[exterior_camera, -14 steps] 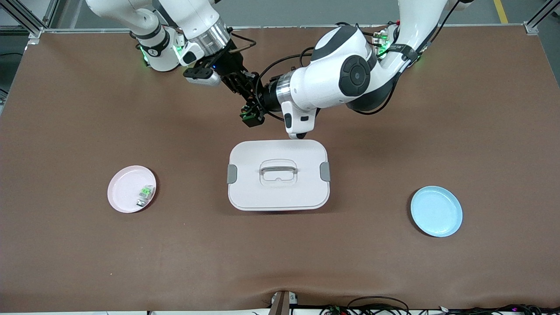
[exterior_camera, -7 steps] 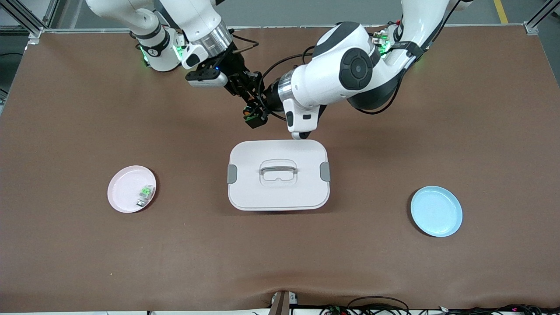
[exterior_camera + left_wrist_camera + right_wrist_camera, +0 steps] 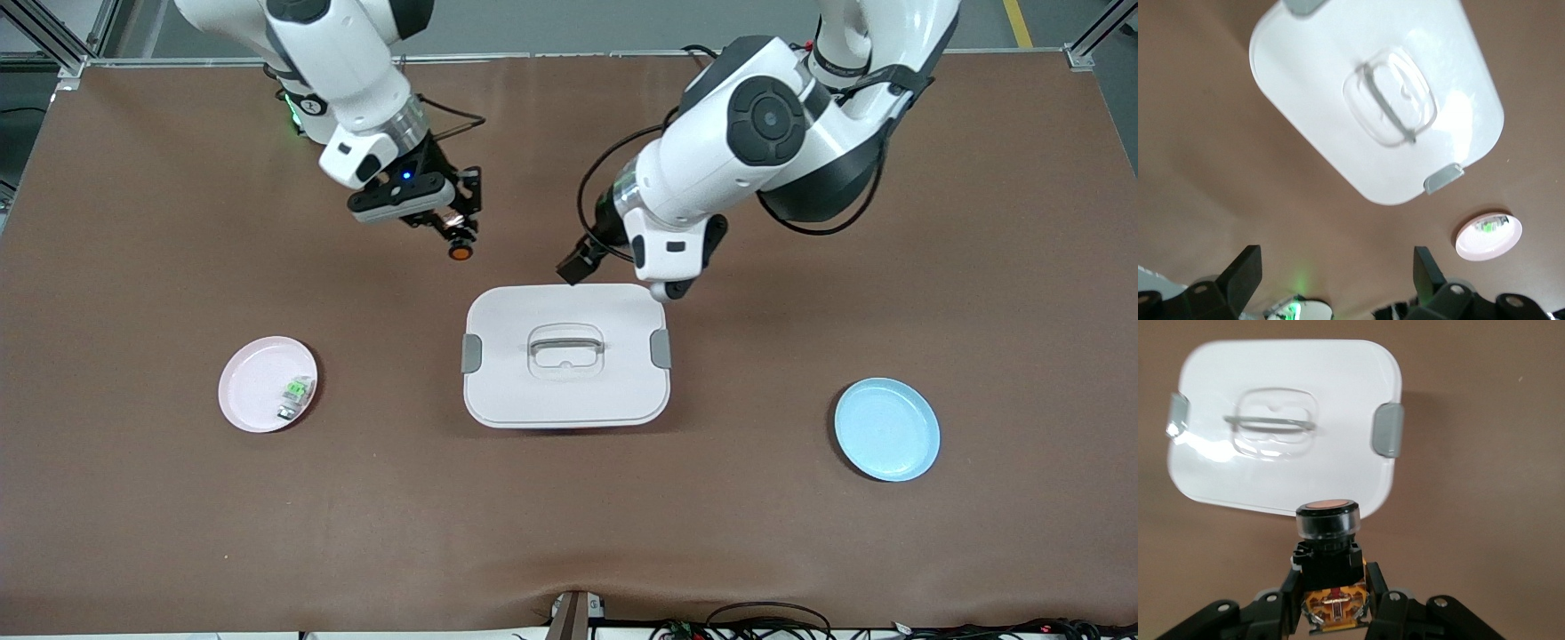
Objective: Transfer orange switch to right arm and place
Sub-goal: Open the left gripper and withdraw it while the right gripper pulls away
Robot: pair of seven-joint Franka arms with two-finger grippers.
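The orange switch (image 3: 459,248) hangs in the air with my right gripper (image 3: 447,226) shut on its black body, orange cap pointing away from the fingers. In the right wrist view the switch (image 3: 1328,550) sits between that gripper's (image 3: 1335,595) two fingers, over bare table beside the white lidded container (image 3: 1285,393). My left gripper (image 3: 580,260) stands open and holds nothing, over the table by the container's edge nearest the arms' bases. In the left wrist view its (image 3: 1336,277) fingers (image 3: 1245,272) are spread wide with only table between them.
The white lidded container (image 3: 533,400) with grey clips sits mid-table. A pink plate (image 3: 249,378) holding a small green-and-clear part (image 3: 296,394) lies toward the right arm's end. A blue plate (image 3: 886,429) lies toward the left arm's end.
The two grippers, which met around the switch, have parted. My right gripper has carried the switch toward the right arm's end. My left gripper has drawn back toward the left arm's end.
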